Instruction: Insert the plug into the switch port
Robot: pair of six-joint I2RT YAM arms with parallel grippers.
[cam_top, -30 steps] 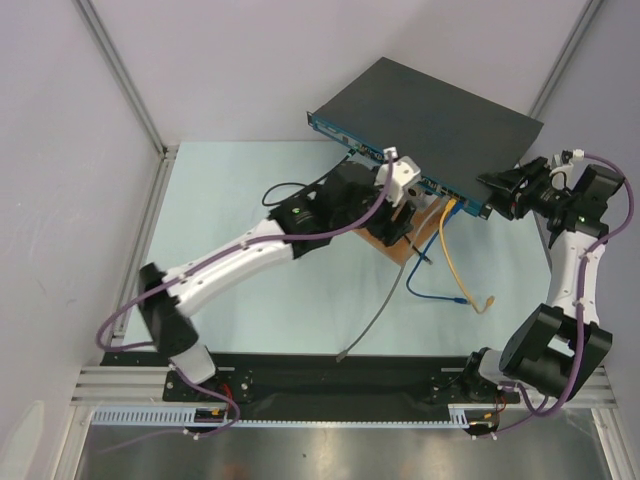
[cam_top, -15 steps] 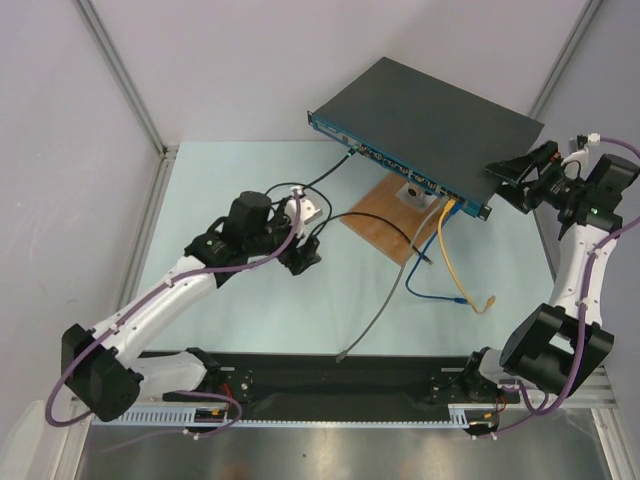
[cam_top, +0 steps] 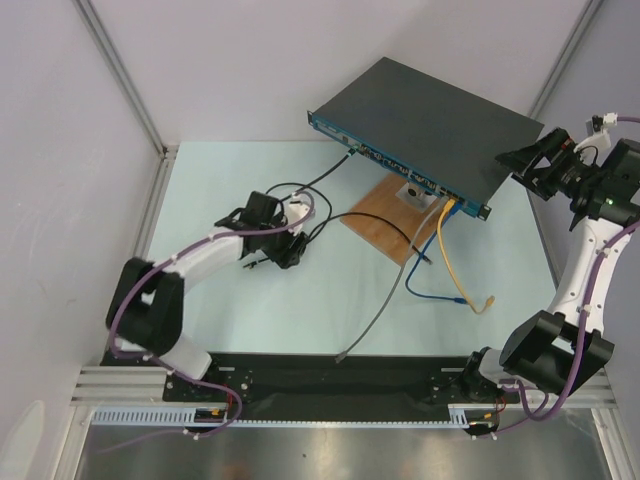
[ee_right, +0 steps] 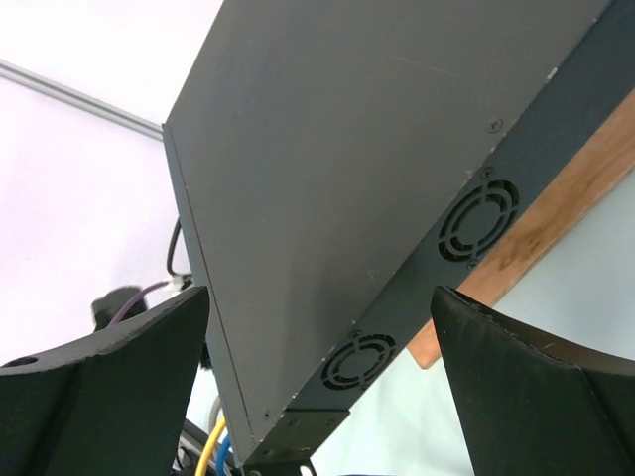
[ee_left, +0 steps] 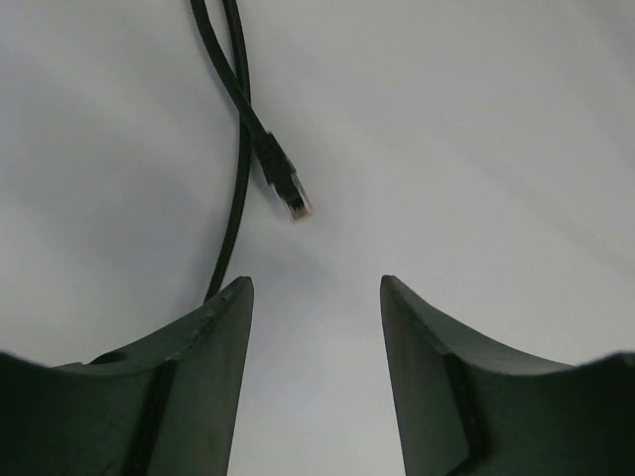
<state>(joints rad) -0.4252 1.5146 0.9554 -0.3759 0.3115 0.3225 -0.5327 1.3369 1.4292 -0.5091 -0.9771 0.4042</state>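
Left tool: the left tool hangs low over the worktop, its two dark fingers spread partway, nothing between them.
Plug: the plug, black with a clear tip, lies loose on the worktop just ahead of the left fingertips, not touching them and well apart from the switch.
Black cable: the black cable trails away from the plug in a loop, and its far end reaches the left part of the switch's front.
Switch: the switch, a flat dark grey box, sits at the far side of the worktop, set at an angle, its teal front face turned toward the arms.
Right tool: the right tool is spread wide at the switch's right end, gripping nothing; its wrist view shows the side panel's round fan vents.
Wooden board: a brown wooden board lies just in front of the switch.
Other cables: a yellow cable and a blue cable drop from the right part of the front face; a grey cable lies across the worktop.
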